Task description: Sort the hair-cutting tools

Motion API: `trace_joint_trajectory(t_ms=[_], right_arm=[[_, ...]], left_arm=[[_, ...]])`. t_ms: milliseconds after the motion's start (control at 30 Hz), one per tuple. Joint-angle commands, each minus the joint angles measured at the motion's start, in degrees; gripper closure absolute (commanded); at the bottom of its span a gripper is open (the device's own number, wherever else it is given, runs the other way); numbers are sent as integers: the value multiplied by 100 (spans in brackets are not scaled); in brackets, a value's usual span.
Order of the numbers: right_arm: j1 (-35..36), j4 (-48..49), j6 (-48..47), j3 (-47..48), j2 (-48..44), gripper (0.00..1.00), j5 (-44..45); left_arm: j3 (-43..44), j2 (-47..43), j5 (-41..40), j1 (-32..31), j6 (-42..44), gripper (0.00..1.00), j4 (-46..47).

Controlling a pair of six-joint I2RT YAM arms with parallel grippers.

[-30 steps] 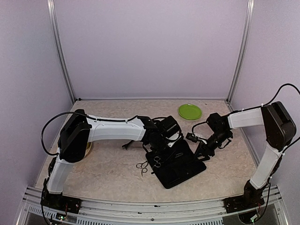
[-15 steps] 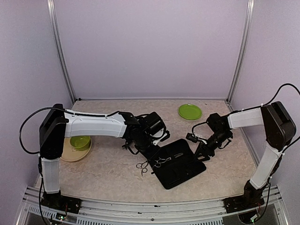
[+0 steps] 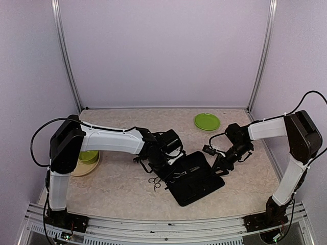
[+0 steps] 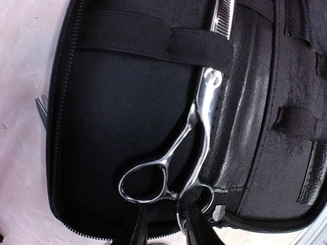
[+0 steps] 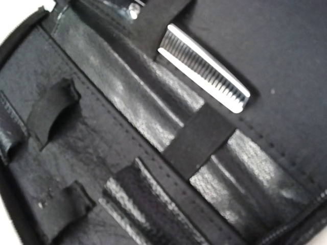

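Fingers (image 4: 137, 230) of left gripper (image 4: 164, 232) slightly apart at ring handles of scissors (image 4: 204, 117) — gripping or not, can't tell. Scissors flat in open black case (image 4: 112, 127), blades tucked under elastic strap (image 4: 127, 33). Right gripper (image 3: 220, 164) at case's right edge — finger state not visible. Second scissors (image 3: 155, 182) on table (image 3: 117, 189), just left of case.

Silver scissors (image 4: 205, 109), black case (image 4: 112, 112), green plate (image 3: 207, 121)
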Motion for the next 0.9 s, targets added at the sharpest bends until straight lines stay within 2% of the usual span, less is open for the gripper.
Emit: trace_joint_trajectory(t_ms=[0,133,467,867], right_arm=[[81,-196,-65,8,159,49,-10],[103,-219,-98,-9,188,49,-15],[161,-197,-89,-43,215,49,99],[174,-248,-115,-48,233,49,61]], left_arm=[[57,124,140,-77,-26,73,83],[160,295,160,-106,-59,78,152],[663,707,229,-225,-143,100,246],[741,858,275,-206,-459,100,699]])
